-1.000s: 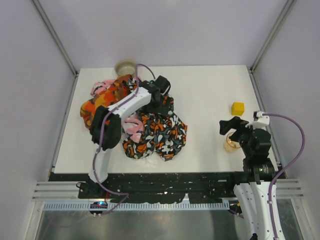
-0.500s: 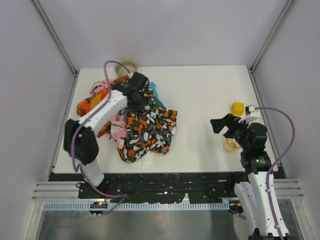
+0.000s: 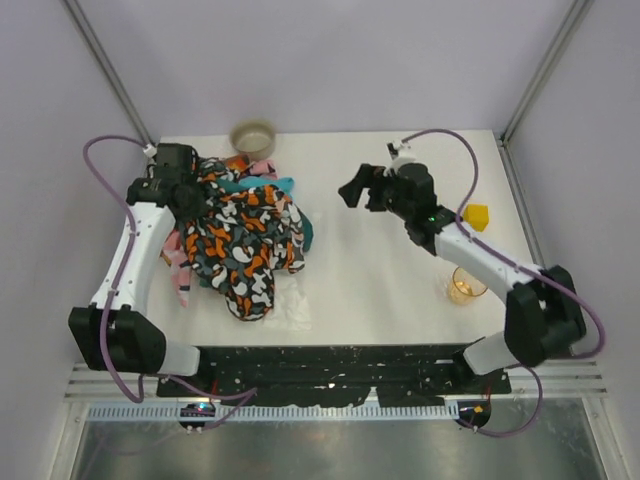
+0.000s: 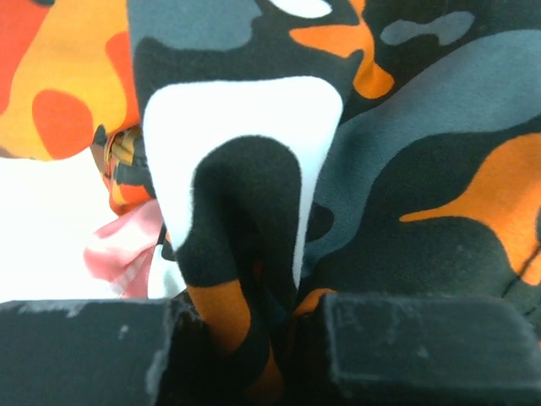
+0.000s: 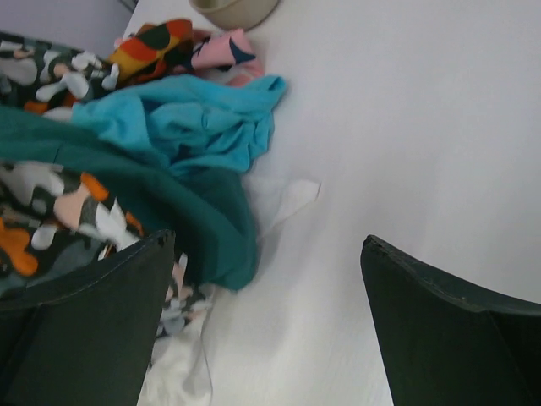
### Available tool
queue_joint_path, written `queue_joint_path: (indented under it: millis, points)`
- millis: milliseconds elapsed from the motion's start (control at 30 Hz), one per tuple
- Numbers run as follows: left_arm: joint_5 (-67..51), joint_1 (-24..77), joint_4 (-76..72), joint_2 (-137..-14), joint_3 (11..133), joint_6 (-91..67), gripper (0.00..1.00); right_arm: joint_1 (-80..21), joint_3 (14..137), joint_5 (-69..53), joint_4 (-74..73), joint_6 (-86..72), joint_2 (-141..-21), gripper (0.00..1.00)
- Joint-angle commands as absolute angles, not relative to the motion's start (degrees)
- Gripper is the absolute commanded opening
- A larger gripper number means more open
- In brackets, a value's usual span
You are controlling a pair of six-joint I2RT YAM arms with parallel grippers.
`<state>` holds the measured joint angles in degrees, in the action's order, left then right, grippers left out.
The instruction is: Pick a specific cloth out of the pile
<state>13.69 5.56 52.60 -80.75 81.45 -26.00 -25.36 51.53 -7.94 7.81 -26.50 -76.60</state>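
Swung leftward, right hand [image 5: 266,326] gapes beside the plain, crumpled turquoise cloth [image 5: 193,127]; left hand [image 4: 283,342] clamps the camouflage cloth [image 4: 423,169].

I work in a lab test booth: my white counter [image 3: 400,290] is boxed in by plain pale walls [image 3: 330,60], metal frame posts [image 3: 108,72] and a slotted aluminium rail [image 3: 110,380].

A matte white tabletop [image 3: 400,300] sits under even light. Pale lilac-grey walls [image 3: 330,60] close it in on the left, far and right sides, with slanting metal posts [image 3: 112,75] at the far corners. A black strip [image 3: 340,358] and a ribbed aluminium rail [image 3: 330,411] run along the near edge.
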Motion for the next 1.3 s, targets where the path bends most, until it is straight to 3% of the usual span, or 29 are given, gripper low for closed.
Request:
queue_joint_path:
  millis: [0, 233, 367, 667, 933, 1267]
  points:
    - [13.82, 0.54, 49.32, -73.75, 78.33, -25.49, 0.0, -28.03, 67.91, -0.87, 11.16, -27.33, -95.21, 0.95]
    - [-7.62, 0.35, 32.46, -53.56, 53.75, -27.06, 0.0, -32.34, 91.02, 2.64, 14.5, -28.91, -115.3, 0.95]
    - [-12.92, 3.68, 31.38, -45.02, 41.95, -28.56, 0.0, -34.89, 98.07, 1.94, 15.46, -28.92, -121.46, 0.95]
    - [-8.35, 25.57, 30.5, -38.94, 26.91, -38.75, 0.0, -38.84, 113.97, -1.12, 15.04, -29.61, -134.01, 0.95]
    - [-1.15, 26.28, 37.52, -38.76, 26.63, -40.25, 0.0, -41.04, 133.57, -2.55, 8.96, -32.68, -149.84, 0.95]
    - [7.02, 26.28, 44.12, -35.25, 28.56, -42.53, 0.0, -41.4, 138.26, -2.89, 10.81, -43.06, -158.03, 0.97]
